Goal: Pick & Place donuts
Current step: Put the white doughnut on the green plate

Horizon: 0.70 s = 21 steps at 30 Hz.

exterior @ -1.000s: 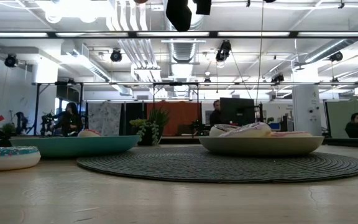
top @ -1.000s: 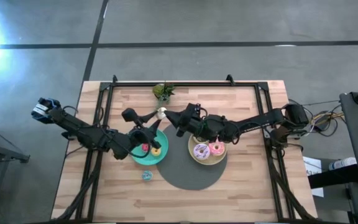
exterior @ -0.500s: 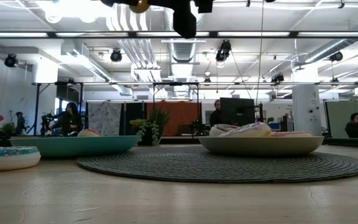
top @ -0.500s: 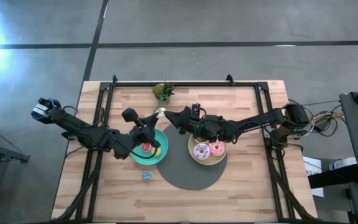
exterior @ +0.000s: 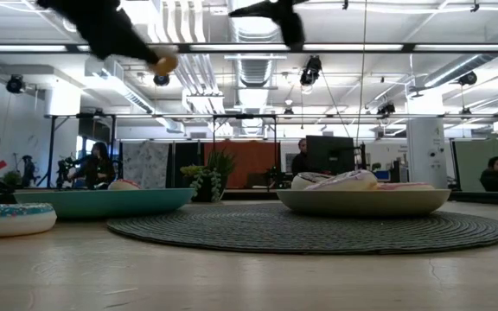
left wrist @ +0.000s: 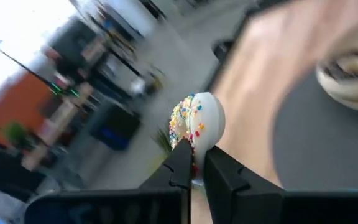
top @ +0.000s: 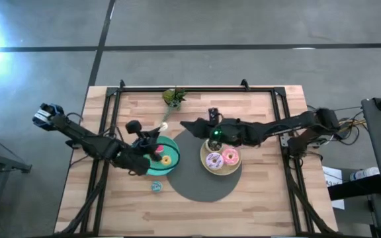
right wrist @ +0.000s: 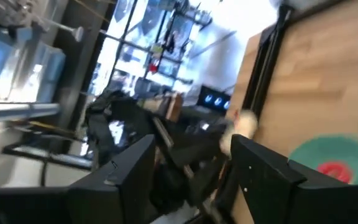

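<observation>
A small pale donut (left wrist: 197, 121) with coloured sprinkles is in my left gripper (left wrist: 194, 163), which is shut on it in the air over the far edge of the teal plate (top: 147, 165). The same small donut (top: 164, 125) shows from above and in the low view (exterior: 164, 63). My right gripper (top: 184, 123) stands open just to its right, its fingers (right wrist: 135, 168) partly apart. A pink donut (top: 155, 156) and a yellow donut (top: 166, 160) lie on the teal plate. A lilac donut (top: 213, 159) and a pink donut (top: 230, 157) lie on the pale plate (top: 207, 170). My left gripper pinches the small donut by its rim (left wrist: 190, 149) between its two fingers. The fingers come from the table's left, slanting a little downward. The donut stands past the fingertips (left wrist: 180, 160), sprinkled face sideways, lifted clear of the plate and table.
A blue-sprinkled donut (top: 156, 186) lies on the wood near the round grey mat (top: 200, 185). A little green plant (top: 173, 97) stands at the far edge. Black frame rails (top: 104, 132) run along both sides. People sit in the room behind.
The small donut has passed from my right gripper to my left. My left gripper shut on it, then sank and drew a little toward the table's left with it. My right gripper opened, rolled and drew back toward the right.
</observation>
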Available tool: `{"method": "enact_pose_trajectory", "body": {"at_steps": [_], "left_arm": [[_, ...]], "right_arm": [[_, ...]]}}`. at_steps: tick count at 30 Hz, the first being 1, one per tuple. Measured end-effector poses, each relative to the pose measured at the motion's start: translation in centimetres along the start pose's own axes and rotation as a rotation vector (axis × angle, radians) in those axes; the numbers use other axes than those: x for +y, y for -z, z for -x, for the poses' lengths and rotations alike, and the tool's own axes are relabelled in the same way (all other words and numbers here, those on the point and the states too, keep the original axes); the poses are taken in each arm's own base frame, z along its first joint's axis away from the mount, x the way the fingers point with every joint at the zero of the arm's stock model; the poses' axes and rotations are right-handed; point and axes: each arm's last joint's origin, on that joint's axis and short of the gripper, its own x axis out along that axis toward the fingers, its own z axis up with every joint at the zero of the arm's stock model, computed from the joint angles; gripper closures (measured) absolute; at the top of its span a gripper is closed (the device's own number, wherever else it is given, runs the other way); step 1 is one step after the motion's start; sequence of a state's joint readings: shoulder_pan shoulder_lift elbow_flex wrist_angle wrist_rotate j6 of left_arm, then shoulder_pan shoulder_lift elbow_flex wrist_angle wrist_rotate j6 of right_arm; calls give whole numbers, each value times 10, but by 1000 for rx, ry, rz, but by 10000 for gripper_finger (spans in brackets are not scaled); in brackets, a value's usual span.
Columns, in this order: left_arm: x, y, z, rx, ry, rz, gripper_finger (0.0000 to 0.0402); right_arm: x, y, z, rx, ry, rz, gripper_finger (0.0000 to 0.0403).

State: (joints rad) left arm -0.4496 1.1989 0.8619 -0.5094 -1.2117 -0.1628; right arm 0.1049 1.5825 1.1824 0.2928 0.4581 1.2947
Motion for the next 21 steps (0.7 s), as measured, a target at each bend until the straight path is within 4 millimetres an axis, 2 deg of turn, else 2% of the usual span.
{"method": "enact_pose_trajectory", "body": {"at_steps": [5, 9, 14, 21], "left_arm": [[-2, 28, 14, 134, 98, 135, 397], [-12, 49, 20, 207, 183, 183, 397], [-23, 80, 17, 321, 247, 251, 397], [-31, 110, 13, 427, 286, 308, 397]], "right_arm": [[13, -24, 25, -25, 57, 110, 200], [16, -34, 38, -48, 119, 151, 200], [14, -39, 43, -55, 138, 172, 200], [11, -37, 40, -49, 148, 177, 199]]}}
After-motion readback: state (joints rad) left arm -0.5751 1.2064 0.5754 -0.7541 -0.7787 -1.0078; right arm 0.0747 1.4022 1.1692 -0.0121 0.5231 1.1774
